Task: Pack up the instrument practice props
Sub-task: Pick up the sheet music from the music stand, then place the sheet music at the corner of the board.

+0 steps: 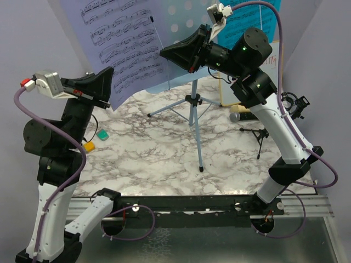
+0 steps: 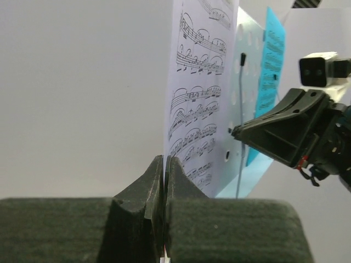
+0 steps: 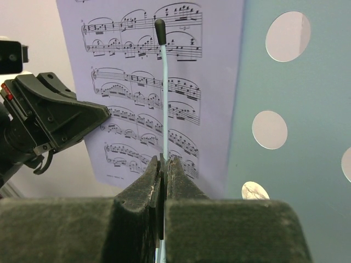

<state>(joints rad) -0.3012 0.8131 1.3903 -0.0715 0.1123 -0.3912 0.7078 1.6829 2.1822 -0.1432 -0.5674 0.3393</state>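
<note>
We see our left pincer (image 2: pixel 163 160) closed on an edge of the printed music sheet (image 1: pixel 123 49), upper left. Our right pincer (image 3: pixel 163 160) clamps the page wire (image 3: pixel 164 98) crossing that sheet on the music rack (image 1: pixel 182 16). A green block (image 1: pixel 102 135) and a yellow block (image 1: pixel 89 146) lie on the bench (image 1: pixel 153 159), left.

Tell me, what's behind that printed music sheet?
The light-blue perforated rack backs the printed music sheet; its holes show beside the paper. The rack's face directly behind the sheet is covered.

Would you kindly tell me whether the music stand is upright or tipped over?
Upright: the stand rests squarely on its three spread legs.
</note>
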